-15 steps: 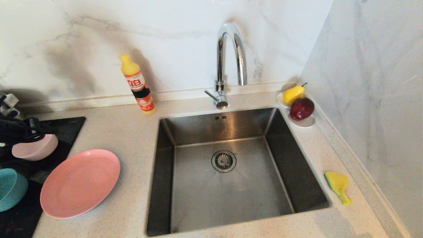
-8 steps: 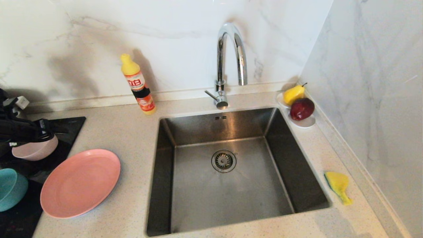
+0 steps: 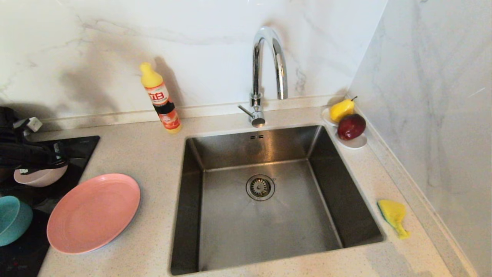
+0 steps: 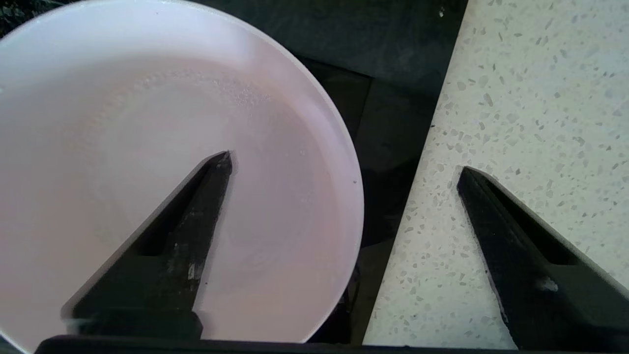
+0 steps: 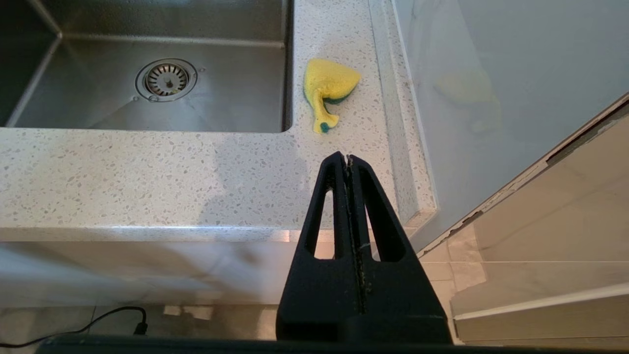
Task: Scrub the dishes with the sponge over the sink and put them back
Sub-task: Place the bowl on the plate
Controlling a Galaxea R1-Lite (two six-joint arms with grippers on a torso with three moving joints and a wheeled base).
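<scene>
Head view, nearest first: teal bowl [image 3: 11,220] at the near left edge of the counter, on the black cooktop [image 3: 82,148]. Just beside it, toward the sink, salmon-pink plate [image 3: 93,212] lying flat on the speckled counter [image 3: 153,161]. Behind these, pale pink bowl [image 3: 40,175] sitting on the cooktop, with the left gripper [image 3: 57,159] directly over its rim. Light blue plate not visible.

Centre of the counter: sink [image 3: 192,215], steel basin bare, round drain in the middle, chrome tap [image 3: 265,73] at the far edge. Sponge [image 3: 393,215] on the counter strip at the sink's near right corner, yellow, crumpled, long axis running roughly near to far, well apart from every dish.

Far edge: orange soap bottle [image 3: 160,99] upright left of the tap; yellow pear and red apple on a small white saucer [image 3: 355,142] at the far right corner.

Left wrist view: left gripper [image 4: 344,167] spread wide, one finger over the inside of the pale pink bowl [image 4: 123,147], the other over the bare counter outside it, the bowl's rim between the two. Nothing held.

Right wrist view: right gripper [image 5: 347,158] pinched fully closed on nothing, parked above the counter's near edge, pointing at the sponge [image 5: 328,91], which lies straight ahead of it beyond the near right corner of the sink.

Likely key relation: sponge on the right arm's side, far from the left arm; bowl under the left.
</scene>
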